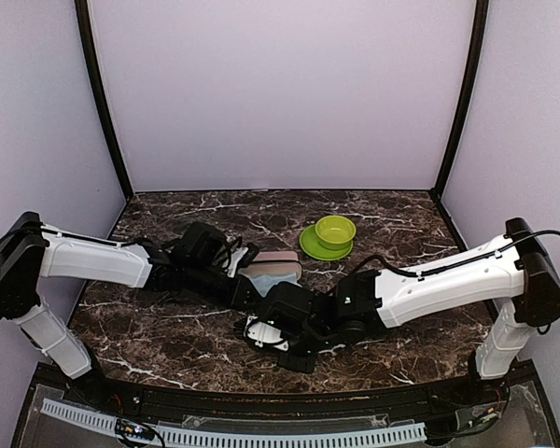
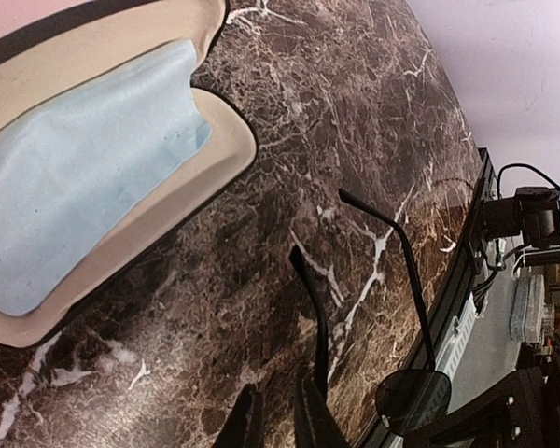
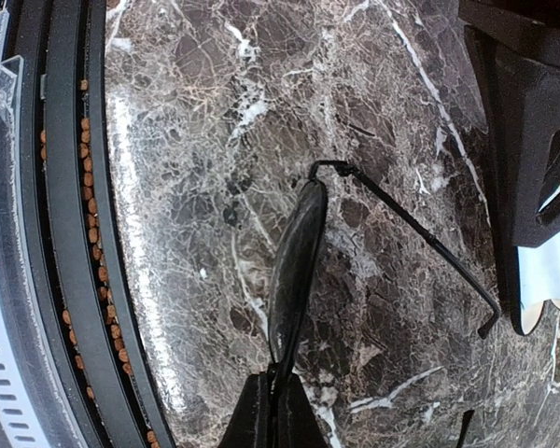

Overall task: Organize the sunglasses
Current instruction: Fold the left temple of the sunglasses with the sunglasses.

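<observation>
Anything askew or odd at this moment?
Yes. Both arms are on one pair: the black sunglasses, temples unfolded, are pinched at a lens, edge-on, by the right gripper, with the left gripper at one temple. The blue cloth sits crooked in the open case.

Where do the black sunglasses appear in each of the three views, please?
Top external: sunglasses hidden low centre; cannot be made out.
Left wrist: sunglasses lower right, lens at the bottom, temples pointing up.
Right wrist: centre, lens edge-on, one temple running right.
Shared landmark: the table edge, at the bottom, at the right, at the left.
</observation>
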Motion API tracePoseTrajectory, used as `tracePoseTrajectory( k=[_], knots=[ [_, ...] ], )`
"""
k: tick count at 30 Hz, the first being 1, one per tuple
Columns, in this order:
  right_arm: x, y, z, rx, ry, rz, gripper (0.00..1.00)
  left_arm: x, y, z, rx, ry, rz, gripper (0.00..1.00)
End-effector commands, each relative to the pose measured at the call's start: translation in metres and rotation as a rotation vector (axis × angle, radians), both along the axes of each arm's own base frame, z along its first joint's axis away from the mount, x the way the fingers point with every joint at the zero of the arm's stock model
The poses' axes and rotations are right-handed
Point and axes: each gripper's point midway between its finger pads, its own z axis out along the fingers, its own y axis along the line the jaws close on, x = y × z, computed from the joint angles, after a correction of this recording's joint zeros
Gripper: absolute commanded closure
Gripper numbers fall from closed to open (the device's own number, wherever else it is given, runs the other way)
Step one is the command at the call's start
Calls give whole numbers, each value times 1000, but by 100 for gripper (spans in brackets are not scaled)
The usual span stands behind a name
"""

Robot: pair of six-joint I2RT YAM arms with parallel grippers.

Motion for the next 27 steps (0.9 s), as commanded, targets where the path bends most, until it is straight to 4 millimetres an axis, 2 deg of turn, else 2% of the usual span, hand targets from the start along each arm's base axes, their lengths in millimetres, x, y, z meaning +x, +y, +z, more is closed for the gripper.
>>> tracePoseTrajectory(
  k=[1, 14, 22, 27],
  knots=[
    [-2, 17, 14, 49, -32, 30, 100, -11, -5, -3, -28, 30, -26, 87],
    [1, 17, 12, 39, -60, 29, 100, -34, -24, -14, -79, 103, -117, 96],
    [2, 15, 6, 25, -67, 26, 100, -49, -35, -10, -119, 120, -190, 97],
    [4, 14, 5, 23, -68, 31, 100, -63, -41, -19, -78, 130, -258, 97]
  ],
)
